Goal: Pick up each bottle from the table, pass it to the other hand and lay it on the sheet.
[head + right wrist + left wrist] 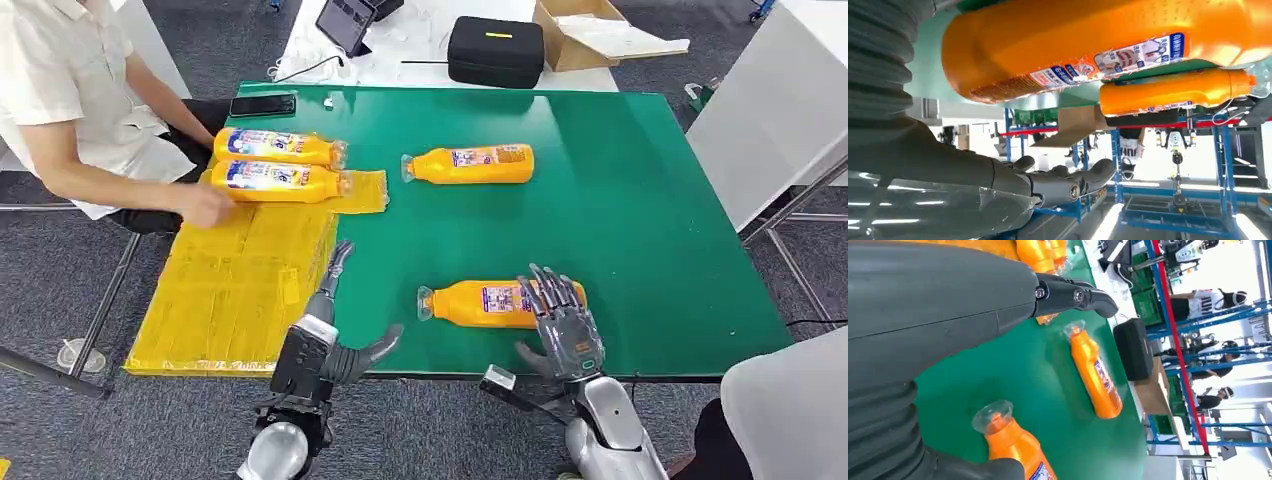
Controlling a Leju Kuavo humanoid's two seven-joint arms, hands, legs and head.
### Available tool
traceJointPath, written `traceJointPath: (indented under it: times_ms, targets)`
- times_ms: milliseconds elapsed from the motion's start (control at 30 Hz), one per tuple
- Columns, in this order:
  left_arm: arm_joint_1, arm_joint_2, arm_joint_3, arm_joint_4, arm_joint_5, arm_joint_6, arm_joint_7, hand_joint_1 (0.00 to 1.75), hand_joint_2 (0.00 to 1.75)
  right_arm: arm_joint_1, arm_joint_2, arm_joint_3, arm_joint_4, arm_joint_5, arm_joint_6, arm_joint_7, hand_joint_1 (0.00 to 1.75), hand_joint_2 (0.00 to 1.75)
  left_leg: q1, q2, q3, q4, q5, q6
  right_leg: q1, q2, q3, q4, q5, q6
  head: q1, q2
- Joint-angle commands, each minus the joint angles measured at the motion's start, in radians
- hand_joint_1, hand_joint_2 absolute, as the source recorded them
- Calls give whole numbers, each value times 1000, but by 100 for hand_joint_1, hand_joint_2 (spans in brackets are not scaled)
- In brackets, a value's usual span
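While two bottles (275, 162) already lie on the yellow sheet (235, 290) by a person's hand (205, 205), the left hand (335, 335) is spread, holding nothing. Further right, the near bottle (485, 303) on the green table (650, 200) is covered by the right hand (562, 325), fingers splayed, not yet closed; a mid-body wrap is advised. Its cap (993, 415) is seen close by the left wrist camera.
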Motion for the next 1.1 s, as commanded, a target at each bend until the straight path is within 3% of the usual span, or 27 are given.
traceJointPath:
  times_ms: [33, 300, 567, 700, 1100]
  targets:
    - [-62, 16, -71, 92, 18, 16, -5, 0, 175, -164, -81, 72, 241, -6, -6, 73, 0, 175, 0, 2, 3, -1, 0, 1, 0, 1, 3, -1, 0, -1, 0, 0]
    - [-57, 18, -81, 82, 26, 15, 13, 0, 175, -236, -103, 138, 400, -52, 23, 115, 0, 175, 0, 3, 5, -1, -1, 1, 0, 1, 5, -1, 0, -2, 0, 0]
    - [-57, 18, -82, 82, 26, 14, 14, 0, 175, -241, -104, 142, 405, -55, 22, 120, 0, 175, -1, 3, 6, 0, -2, 1, 0, 1, 6, -1, -1, -1, 0, 0]
    - [-57, 19, -83, 79, 33, 7, 24, 0, 175, -262, -115, 166, 437, -74, 59, 157, 0, 175, -1, 2, 4, 0, -1, 1, 0, 0, 4, -1, 0, -1, 0, 0]
    - [-59, 22, -85, 78, 36, -2, 32, 0, 175, -288, -126, 200, 518, -133, 159, 139, 0, 175, 0, 2, 6, -1, 0, 1, 0, -1, 6, -1, 0, -1, 0, 0]
